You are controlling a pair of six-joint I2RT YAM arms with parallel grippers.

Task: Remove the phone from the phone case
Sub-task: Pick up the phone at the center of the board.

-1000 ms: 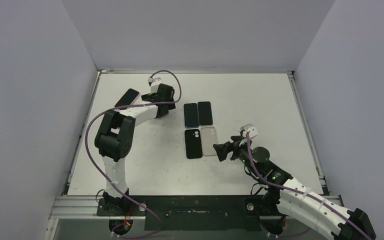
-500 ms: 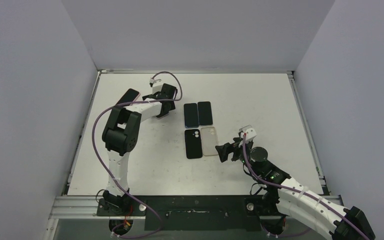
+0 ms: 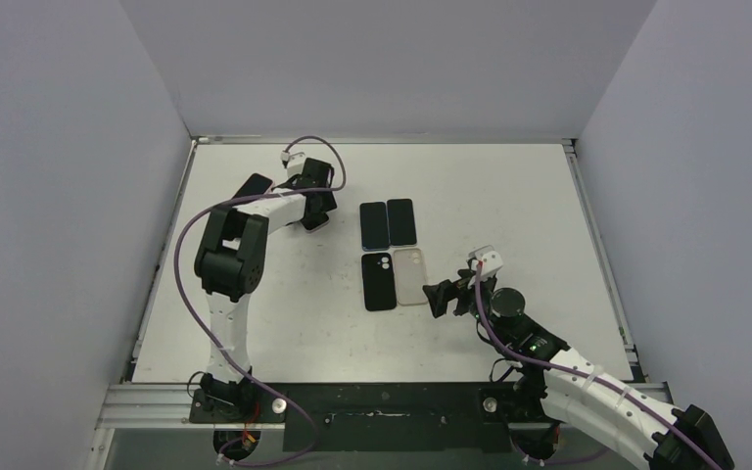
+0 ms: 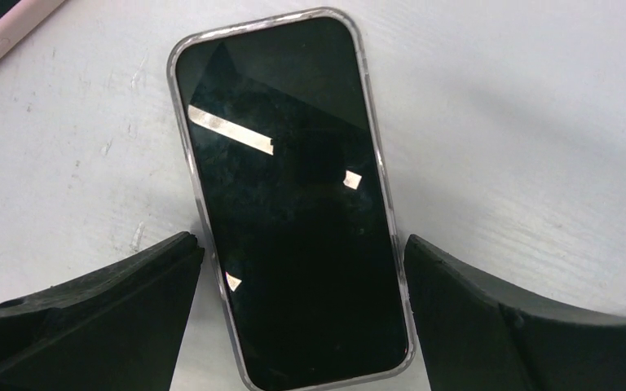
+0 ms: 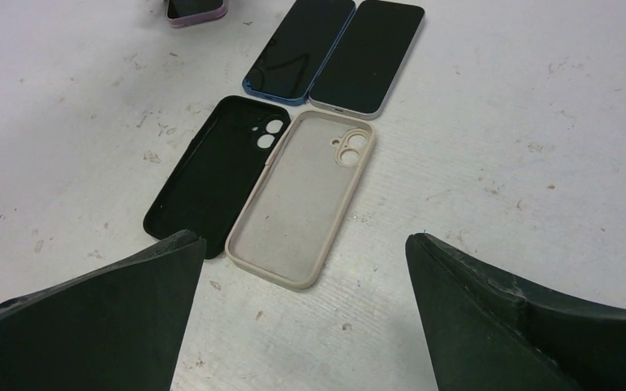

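Observation:
A black-screened phone in a clear pale-rimmed case (image 4: 293, 204) lies flat on the white table, screen up. My left gripper (image 4: 303, 326) is open just above it, one black finger (image 4: 106, 318) on each side of the phone's near end, not touching it. In the top view the left gripper (image 3: 315, 204) is at the far left and the phone (image 3: 316, 224) shows partly below it. Its near end also shows at the top edge of the right wrist view (image 5: 196, 8). My right gripper (image 3: 441, 297) is open and empty, right of the loose cases.
An empty black case (image 5: 216, 175) and an empty beige case (image 5: 306, 199) lie side by side mid-table. Behind them lie a blue-edged phone (image 5: 300, 50) and a silver-edged phone (image 5: 367, 55). Another phone in a pink case (image 3: 250, 188) lies far left.
My left wrist has shifted slightly left and farther back over the cased phone, its elbow swinging. The right arm moved a little at first, then stayed still. Nothing was grasped.

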